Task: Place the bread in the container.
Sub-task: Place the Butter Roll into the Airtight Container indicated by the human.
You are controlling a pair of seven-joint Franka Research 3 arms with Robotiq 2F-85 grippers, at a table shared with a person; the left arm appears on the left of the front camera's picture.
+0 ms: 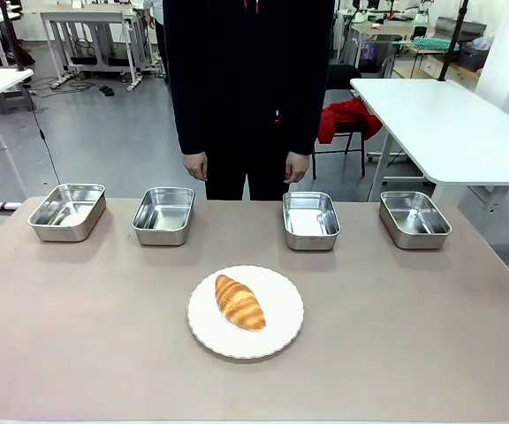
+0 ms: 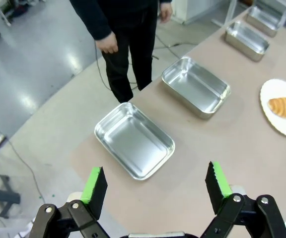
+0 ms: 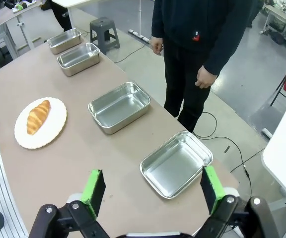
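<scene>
Centrally, bread [image 1: 239, 302] lies diagonal on plate [image 1: 281, 299], between left hand [image 2: 155, 171] and right hand [image 3: 152, 172]; both spread apart, neither clearly nearer.

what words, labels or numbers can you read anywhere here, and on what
No text here can be read.
The red tag on the person's dark top: too small to tell whether it bears print.
The pans, plate and croissant: no print or marks visible.
</scene>
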